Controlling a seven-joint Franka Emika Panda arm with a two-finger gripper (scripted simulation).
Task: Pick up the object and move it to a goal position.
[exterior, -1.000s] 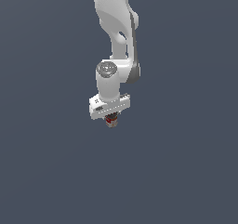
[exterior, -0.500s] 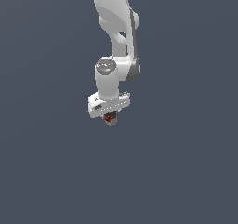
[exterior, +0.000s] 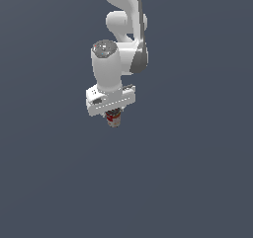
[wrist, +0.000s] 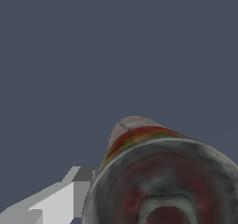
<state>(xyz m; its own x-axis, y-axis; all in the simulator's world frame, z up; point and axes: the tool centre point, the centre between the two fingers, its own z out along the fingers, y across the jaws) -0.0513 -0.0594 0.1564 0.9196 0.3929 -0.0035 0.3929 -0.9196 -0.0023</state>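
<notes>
can (exterior: 114, 118): red-and-white label, grey metal ends | tool (exterior: 113, 114): clamped on can

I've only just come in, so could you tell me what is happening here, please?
A white Panda arm points its pincer downward with a small red-and-white tin can directly beneath it, seemingly gripped. In the wrist view the can's grey metal end fills the near corner beside one finger. No goal marker is visible against the plain grey background.
</notes>
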